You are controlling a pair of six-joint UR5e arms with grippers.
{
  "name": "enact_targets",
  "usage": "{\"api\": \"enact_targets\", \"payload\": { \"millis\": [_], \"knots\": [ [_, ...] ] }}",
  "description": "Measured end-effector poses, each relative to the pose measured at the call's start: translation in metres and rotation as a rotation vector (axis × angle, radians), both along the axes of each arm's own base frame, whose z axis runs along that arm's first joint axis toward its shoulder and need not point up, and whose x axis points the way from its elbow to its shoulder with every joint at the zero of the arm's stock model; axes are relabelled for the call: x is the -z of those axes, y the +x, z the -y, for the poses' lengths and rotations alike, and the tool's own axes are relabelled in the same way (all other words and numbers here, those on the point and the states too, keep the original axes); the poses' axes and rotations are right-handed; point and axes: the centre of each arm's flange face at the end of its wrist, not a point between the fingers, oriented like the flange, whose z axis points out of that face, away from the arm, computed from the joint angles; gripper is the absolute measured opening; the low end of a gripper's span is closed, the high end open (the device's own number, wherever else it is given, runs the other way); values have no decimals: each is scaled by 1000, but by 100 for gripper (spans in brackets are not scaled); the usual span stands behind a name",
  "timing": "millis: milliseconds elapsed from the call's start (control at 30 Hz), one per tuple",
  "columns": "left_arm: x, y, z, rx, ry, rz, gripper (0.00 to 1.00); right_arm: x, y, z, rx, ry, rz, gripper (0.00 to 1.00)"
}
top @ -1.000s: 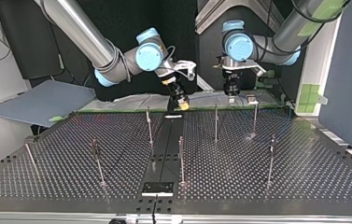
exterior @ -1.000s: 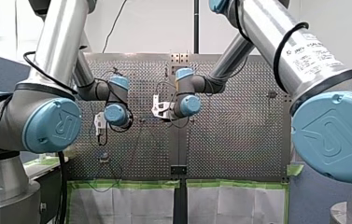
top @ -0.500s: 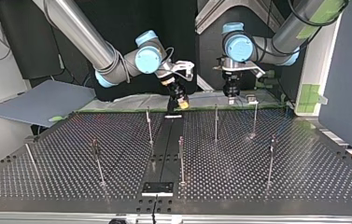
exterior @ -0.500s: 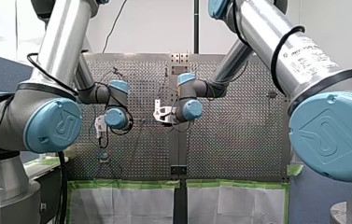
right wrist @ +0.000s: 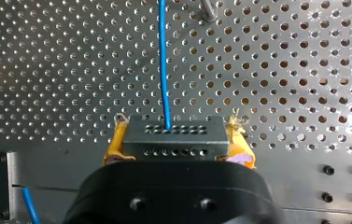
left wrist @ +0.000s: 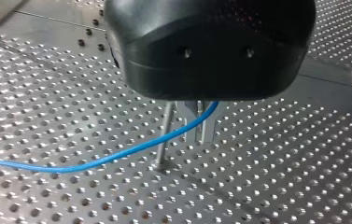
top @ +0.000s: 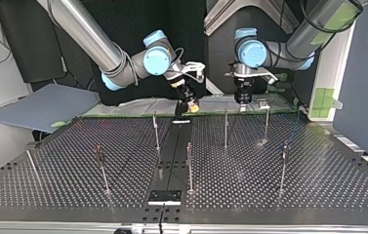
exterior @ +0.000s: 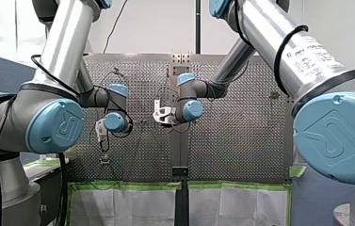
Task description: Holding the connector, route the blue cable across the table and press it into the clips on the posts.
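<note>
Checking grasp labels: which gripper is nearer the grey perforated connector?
Right. My right gripper clamps the grey perforated connector; my left gripper is apart, around the thin blue cable.

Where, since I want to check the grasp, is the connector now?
In the right wrist view, the connector sits clamped between my right gripper's yellow pads, the blue cable leaving its front face and running ahead over the perforated table.

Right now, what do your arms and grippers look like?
My left arm and my right arm are silver tubes with light-blue joint caps and black cables; the right carries a white printed label. My left gripper is black with metal fingers; my right gripper has yellow pads.
</note>
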Motion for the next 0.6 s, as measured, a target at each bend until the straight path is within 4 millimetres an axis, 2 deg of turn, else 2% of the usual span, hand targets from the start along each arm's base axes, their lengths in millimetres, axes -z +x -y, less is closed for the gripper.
{"api": "enact_targets", "payload": {
  "millis": [100,233,600],
  "knots": [
    [11,1,-1,-3,1,-16,0,0,0,0,-1,0,0,0],
    [15,5,-3,-9,-6,-16,0,0,0,0,1,0,0,0],
    [2,27,-3,2,-27,47,0,0,0,0,1,0,0,0]
  ]
}}
